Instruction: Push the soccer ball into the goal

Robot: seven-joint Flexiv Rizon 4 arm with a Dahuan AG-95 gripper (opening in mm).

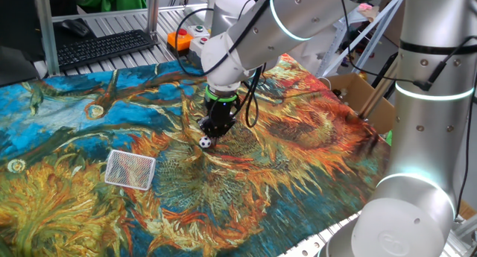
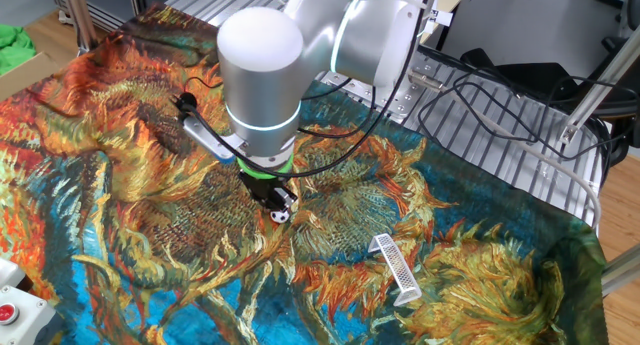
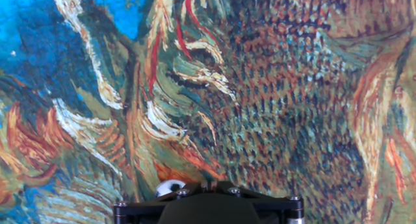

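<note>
White with black patches, the soccer ball [image 1: 205, 142] sits on the painted sunflower cloth [image 1: 298, 138] near the middle of the table, and you can see it touching or just beside the tip of the gripper [image 1: 216, 130]. From the other fixed view the ball [image 2: 281, 214] lies right under the black fingers of the gripper [image 2: 272, 197], on the side facing the goal [image 2: 395, 268]. In the hand view only a sliver of the ball [image 3: 170, 187] shows above the dark gripper body [image 3: 208, 208] at the bottom edge, left of centre.

You cannot tell from any view whether the fingers are spread or pressed together; the tip reads as one dark mass, and nothing is pinched between the fingers that you can make out.

Your goal [image 1: 130, 168] is the small white mesh frame lying on the cloth well apart from the ball, toward the near left in one fixed view and toward the lower right in the other. Bare cloth lies between ball and goal.

Further out, the silver arm [image 1: 298, 18] reaches over the cloth with a green ring [image 1: 221, 95] glowing above the gripper. A black keyboard [image 1: 104, 47] and an orange button box [image 1: 181, 39] sit beyond the far edge of the cloth, and a cardboard box [image 1: 365, 97] stands to the right
</note>
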